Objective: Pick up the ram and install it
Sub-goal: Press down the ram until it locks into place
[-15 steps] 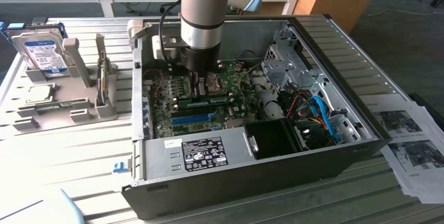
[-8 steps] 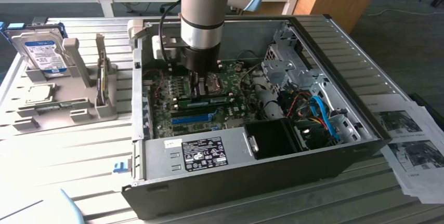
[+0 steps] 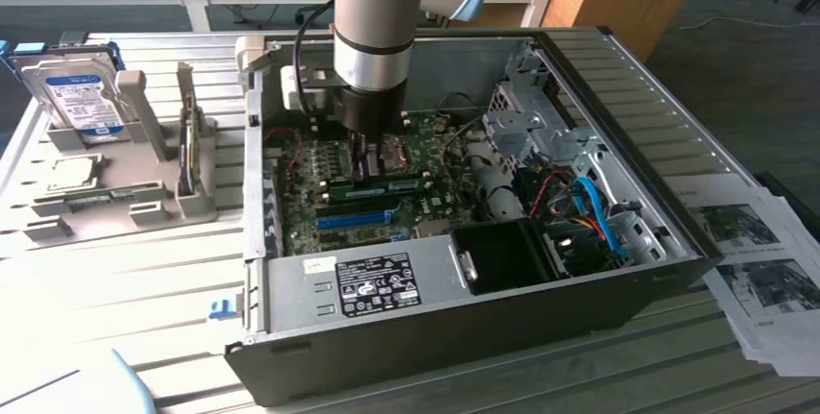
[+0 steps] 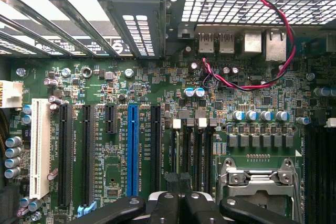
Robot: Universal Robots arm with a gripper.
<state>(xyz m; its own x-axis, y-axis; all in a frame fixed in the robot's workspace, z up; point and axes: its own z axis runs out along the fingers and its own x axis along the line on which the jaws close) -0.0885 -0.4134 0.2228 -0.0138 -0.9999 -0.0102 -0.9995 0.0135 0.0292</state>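
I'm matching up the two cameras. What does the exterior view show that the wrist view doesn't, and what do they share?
Exterior view alone: the whole open computer case on the table, the hard drive upright in a grey holder at that view's left, printed papers at its right, and the arm reaching into the case. Wrist view alone: a white slot, black slots, a red-black wire. Both share the motherboard and its blue slot.

Silver-grey arm, black band, blue cap.

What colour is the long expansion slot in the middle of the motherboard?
Bright blue; the expansion slot shows best in the wrist view, standing among black slots.
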